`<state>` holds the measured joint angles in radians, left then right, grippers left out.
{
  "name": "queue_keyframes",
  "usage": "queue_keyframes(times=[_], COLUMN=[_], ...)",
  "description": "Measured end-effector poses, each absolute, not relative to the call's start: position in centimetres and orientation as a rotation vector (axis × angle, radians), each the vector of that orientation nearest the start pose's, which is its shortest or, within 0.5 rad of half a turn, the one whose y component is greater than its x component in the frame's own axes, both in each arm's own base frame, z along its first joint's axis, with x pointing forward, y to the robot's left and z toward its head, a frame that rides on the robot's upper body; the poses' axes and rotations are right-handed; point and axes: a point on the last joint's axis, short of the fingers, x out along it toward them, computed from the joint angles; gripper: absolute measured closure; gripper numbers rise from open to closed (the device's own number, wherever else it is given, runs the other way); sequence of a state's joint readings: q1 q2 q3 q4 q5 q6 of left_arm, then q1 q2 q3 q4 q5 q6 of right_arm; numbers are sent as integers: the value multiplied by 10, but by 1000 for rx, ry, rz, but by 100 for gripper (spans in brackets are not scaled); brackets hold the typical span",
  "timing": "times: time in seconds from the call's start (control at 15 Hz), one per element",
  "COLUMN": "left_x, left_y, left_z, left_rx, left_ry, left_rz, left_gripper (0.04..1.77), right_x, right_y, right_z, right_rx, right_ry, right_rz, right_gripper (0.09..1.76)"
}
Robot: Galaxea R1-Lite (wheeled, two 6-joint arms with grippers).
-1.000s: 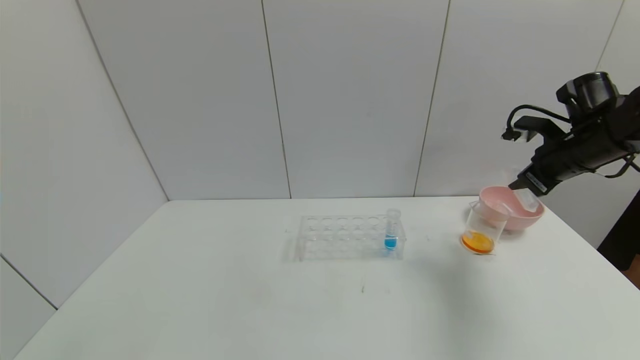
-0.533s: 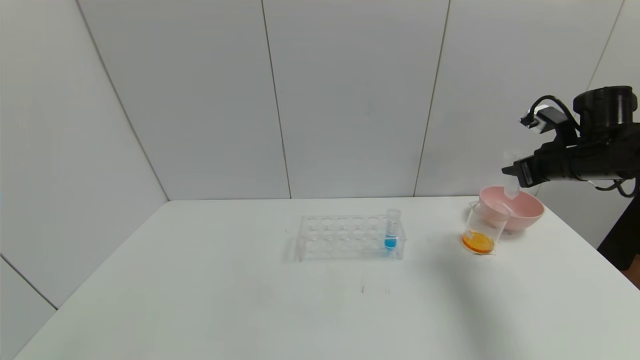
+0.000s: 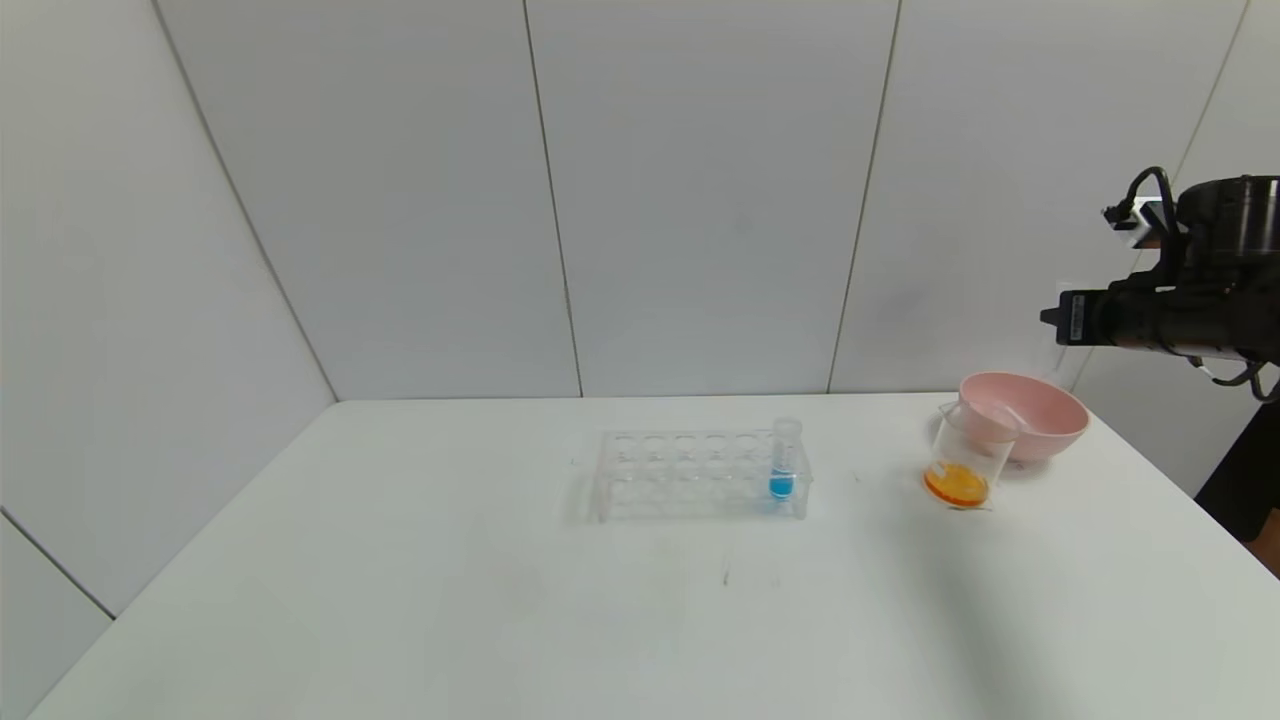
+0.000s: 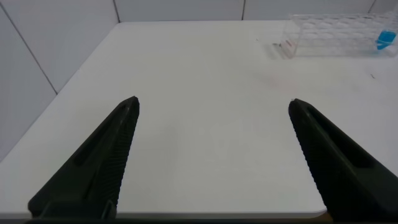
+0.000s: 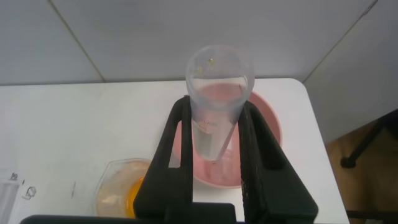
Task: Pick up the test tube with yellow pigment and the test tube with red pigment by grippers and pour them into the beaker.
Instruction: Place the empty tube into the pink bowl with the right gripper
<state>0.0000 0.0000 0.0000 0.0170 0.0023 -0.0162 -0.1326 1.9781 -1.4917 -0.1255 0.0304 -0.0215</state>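
My right gripper [image 3: 1052, 316] is at the far right, raised above the pink bowl [image 3: 1050, 425]. In the right wrist view it [image 5: 216, 111] is shut on a clear test tube [image 5: 217, 93] that looks empty, its open mouth facing the camera. I cannot tell which pigment it held. No tube with yellow or red liquid shows. The beaker [image 3: 960, 465] stands just left of the bowl with orange liquid at its bottom; it also shows in the right wrist view [image 5: 118, 190]. My left gripper [image 4: 213, 106] is open and empty over the table's near left part.
A clear tube rack [image 3: 700, 475] stands mid-table with one tube of blue liquid [image 3: 783, 462] at its right end; both show far off in the left wrist view [image 4: 336, 34]. The bowl [image 5: 267, 134] sits near the table's right back corner.
My right gripper has lifted the tube a little higher over the pink bowl, levelled out and drawn back to the right. The beaker, rack and left gripper have not moved.
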Motion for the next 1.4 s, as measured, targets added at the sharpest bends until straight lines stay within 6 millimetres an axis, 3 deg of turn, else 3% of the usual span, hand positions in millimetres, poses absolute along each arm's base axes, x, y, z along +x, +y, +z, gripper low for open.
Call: queue_keyframes(times=[0.53,0.87,1.4], left_x=[-23,-23,-23], left_y=[0,0,0], left_z=[74,74,74], left_rx=[-17,-17,-17], left_ry=[17,17,17], left_rz=[3,2,3], left_gripper=[9,9,9], right_x=[433,442,445], right_y=[-75,-77,-77], right_z=[177,140,129], right_rx=[44,47,45], right_ry=[195,255,282], right_rz=[-231,-239,-229], right_gripper=[135,135,135])
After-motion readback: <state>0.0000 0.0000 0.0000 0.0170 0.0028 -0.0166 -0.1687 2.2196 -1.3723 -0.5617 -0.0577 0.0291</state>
